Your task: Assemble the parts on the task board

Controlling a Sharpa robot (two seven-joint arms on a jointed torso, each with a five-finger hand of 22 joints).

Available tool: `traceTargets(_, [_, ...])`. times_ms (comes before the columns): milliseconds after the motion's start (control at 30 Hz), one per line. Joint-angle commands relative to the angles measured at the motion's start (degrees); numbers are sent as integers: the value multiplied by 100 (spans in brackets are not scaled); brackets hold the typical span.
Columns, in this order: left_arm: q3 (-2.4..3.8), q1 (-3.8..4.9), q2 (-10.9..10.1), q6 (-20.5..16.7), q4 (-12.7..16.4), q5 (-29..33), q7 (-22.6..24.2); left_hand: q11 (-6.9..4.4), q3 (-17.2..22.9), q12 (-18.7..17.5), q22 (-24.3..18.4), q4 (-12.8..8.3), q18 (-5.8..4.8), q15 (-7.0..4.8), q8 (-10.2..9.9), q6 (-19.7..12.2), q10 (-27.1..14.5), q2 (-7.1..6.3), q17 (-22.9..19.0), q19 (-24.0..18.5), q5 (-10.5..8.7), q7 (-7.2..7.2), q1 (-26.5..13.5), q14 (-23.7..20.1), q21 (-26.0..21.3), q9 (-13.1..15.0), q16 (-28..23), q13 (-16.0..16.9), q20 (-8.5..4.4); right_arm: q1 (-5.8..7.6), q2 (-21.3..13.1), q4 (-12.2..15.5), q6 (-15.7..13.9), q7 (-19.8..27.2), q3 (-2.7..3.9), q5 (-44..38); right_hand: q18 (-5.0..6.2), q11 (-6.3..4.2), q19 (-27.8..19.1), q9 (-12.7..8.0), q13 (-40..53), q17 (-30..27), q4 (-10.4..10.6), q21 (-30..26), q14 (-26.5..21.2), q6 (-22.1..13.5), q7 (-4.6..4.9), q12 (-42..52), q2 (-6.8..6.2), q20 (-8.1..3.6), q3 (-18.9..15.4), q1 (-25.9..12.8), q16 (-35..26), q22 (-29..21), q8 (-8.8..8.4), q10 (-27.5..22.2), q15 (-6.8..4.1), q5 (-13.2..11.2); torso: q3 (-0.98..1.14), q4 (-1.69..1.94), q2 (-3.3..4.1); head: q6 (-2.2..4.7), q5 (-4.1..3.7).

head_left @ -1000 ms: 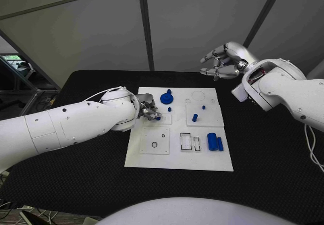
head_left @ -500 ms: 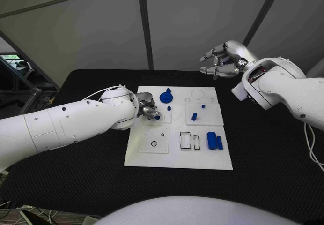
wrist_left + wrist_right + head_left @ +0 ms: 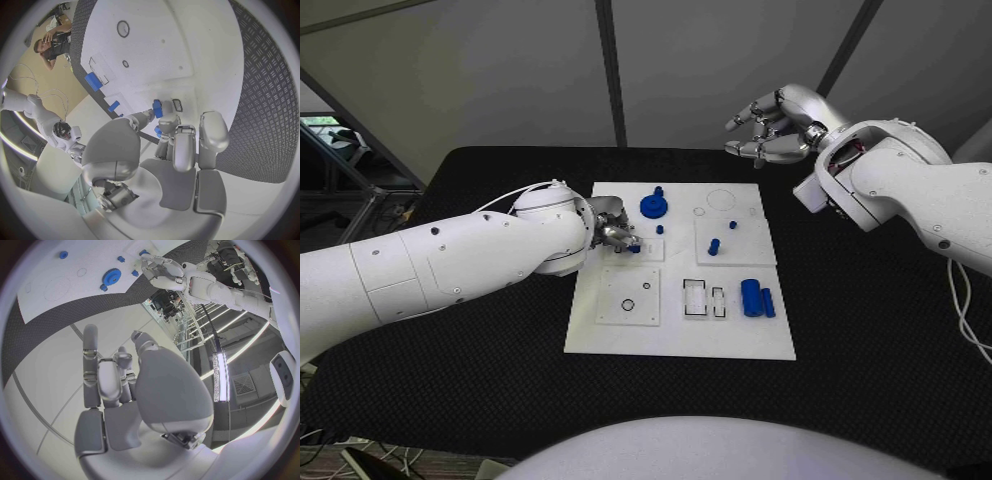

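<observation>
Pinching a small blue part (image 3: 635,249) over the task board (image 3: 681,340) at frame centre, the left hand (image 3: 615,236) works mid-assembly, several parts apparently unplaced, while the right hand (image 3: 773,128) hovers upper right, fingers curled, empty.

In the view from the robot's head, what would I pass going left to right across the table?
Left robot hand → blue gear → small blue peg → pair of blue cylinders → right robot hand, raised behind the task board.
</observation>
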Motion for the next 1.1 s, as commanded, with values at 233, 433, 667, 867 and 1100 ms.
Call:
traceTargets(233, [-9, -7, 26, 65, -14, -2, -35, -10, -109, 100, 107, 58, -252, -50, 71, 71, 109, -34, 1010, 101, -7, -25, -167, 461, 78, 35, 41, 91, -2, 8, -8, -3, 58, 0, 3, -20, 75, -5, 42, -4, -11, -15, 37, -33, -52, -54, -6, 28, 0, 18, 2, -85, -31, -11, 24, -50, -1, 50, -5, 7, 0, -25, -3])
traceTargets(433, [-9, -6, 39, 49, -22, -2, -33, -20, -147, 140, 154, 79, -261, -57, 95, 90, 142, -51, 1015, 131, -7, -36, -222, 463, 106, 54, 44, 135, -8, 8, -5, -12, 64, -9, 3, -20, 75, -5, 42, -4, -17, -25, 40, -34, -55, -54, -6, 24, -1, 19, 2, -87, -39, -12, 25, -55, -1, 53, -5, 7, -3, -30, -6])
traceTargets(667, [-8, -5, 47, 2, -29, -2, -31, -28, -206, 168, 195, 130, -268, -66, 119, 104, 164, -71, 1019, 156, -7, -45, -311, 464, 129, 74, 46, 161, -17, 8, 3, -21, 70, -12, 3, -20, 75, -5, 42, -4, -17, -25, 40, -34, -55, -54, -6, 24, -1, 19, 2, -87, -39, -12, 25, -55, -1, 53, -5, 8, -1, -28, -10])
traceTargets(867, [-8, -5, 54, -49, -19, -2, -30, -33, -340, 207, 261, 228, -281, -73, 157, 124, 190, -84, 1021, 194, -8, -51, -451, 466, 164, 104, 46, 201, -26, 8, 8, -45, 69, -10, 3, -20, 75, -4, 43, -4, -24, -25, 64, -42, -55, -61, -6, 26, -6, 19, 5, -107, -42, -17, 32, -60, 0, 65, -6, 12, -2, -29, -14])
traceTargets(1100, [-8, -4, 57, -84, -10, -2, -30, -40, -430, 257, 337, 323, -295, -79, 179, 132, 226, -39, 1024, 237, -7, -59, -556, 467, 208, 124, 47, 257, -32, 8, 16, -73, 73, -9, 3, -20, 75, -4, 44, -4, -22, -24, 72, -45, -55, -62, -6, 29, -8, 20, 6, -114, -42, -18, 34, -59, 0, 67, -8, 12, -3, -45, -4])
